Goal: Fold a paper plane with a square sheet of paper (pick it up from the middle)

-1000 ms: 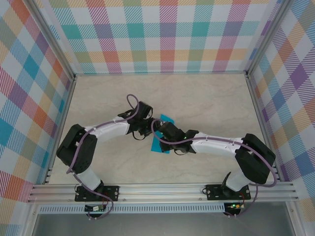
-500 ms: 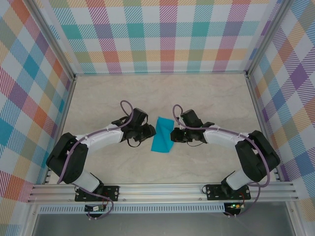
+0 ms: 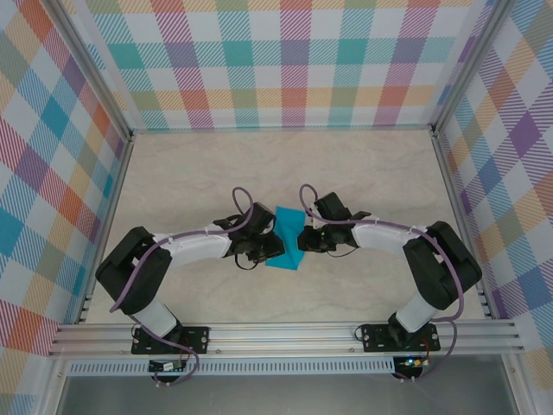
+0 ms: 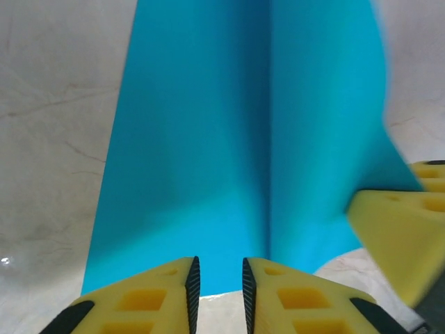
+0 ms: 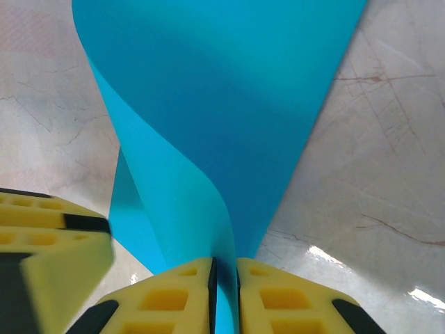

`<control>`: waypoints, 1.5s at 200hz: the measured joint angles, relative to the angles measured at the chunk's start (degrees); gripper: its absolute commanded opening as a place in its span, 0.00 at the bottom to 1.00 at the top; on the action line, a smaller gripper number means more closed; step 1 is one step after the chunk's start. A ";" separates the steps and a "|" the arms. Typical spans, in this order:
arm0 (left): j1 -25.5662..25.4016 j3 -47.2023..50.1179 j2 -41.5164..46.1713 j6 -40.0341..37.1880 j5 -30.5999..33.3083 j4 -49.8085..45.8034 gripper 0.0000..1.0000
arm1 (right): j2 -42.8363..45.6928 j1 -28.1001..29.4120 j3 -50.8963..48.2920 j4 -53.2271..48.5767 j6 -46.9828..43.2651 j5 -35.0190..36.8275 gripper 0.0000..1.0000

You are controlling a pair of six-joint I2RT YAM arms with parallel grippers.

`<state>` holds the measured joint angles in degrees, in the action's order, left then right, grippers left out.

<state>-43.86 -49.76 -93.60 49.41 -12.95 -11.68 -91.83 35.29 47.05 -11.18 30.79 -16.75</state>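
From above, the folded teal sheet of paper [image 3: 289, 226] is lying mid-table [image 3: 371, 173], with the left gripper [image 3: 270, 246] and right gripper [image 3: 304, 239] touching it from either side. In the left wrist view, the left gripper's [image 4: 217, 275] jaws are standing slightly parted (a narrow gap) at the sheet's near edge, clamping nothing. In the right wrist view, the right gripper [image 5: 224, 268] is pinching the sheet's curled-up edge.

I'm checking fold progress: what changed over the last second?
Both arms drew back off the paper, then the left gripper returned to its left edge, jaws narrowing. The right gripper now pinches the right edge, which curls up. The paper stayed where it lay.
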 measured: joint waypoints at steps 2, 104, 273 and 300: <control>-0.04 0.04 -0.17 0.04 0.02 0.07 0.22 | 0.00 0.00 0.04 -0.04 0.00 0.00 0.16; -0.37 1.73 -1.90 1.14 2.12 -0.02 0.17 | -2.01 0.00 2.93 -2.49 -0.22 1.07 0.18; 0.07 2.64 -1.07 0.48 3.48 0.22 0.17 | -6.19 0.00 6.99 -4.17 -1.51 1.07 0.19; 0.07 2.64 -1.07 0.48 3.45 0.24 0.18 | -7.23 0.00 7.06 -4.90 -1.81 1.05 0.20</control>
<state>-43.79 -47.11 -94.67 49.89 -9.50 -11.44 -99.07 35.29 54.11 -16.08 28.97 -15.70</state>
